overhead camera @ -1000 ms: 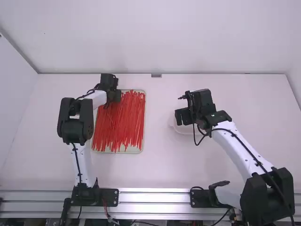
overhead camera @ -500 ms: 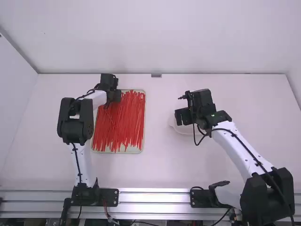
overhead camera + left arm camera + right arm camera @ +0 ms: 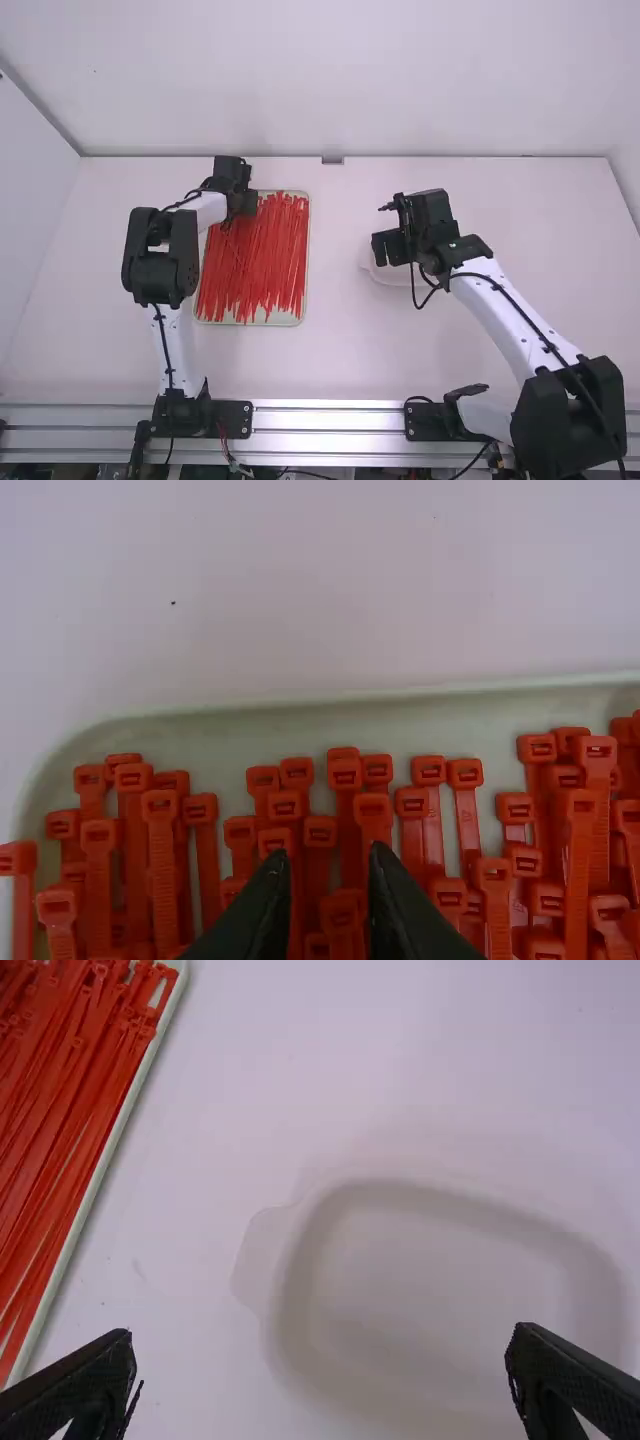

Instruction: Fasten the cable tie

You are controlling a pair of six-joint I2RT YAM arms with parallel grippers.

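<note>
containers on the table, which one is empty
The clear container below the right hand: nothing lies in it, while the pale tray at the left hand is packed with red cable ties.

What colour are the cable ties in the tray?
Bright orange-red. The cable ties show best in the left wrist view, heaped in the pale tray.

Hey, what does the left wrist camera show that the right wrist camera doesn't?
Left wrist view alone: the left claw, fingers slightly apart, over the square heads of the red cable ties, near a rounded corner of the tray. Right wrist view alone: the right claw, wide open, above a pale translucent container on the table. Both: the red cable ties, the tray and the white table.
</note>
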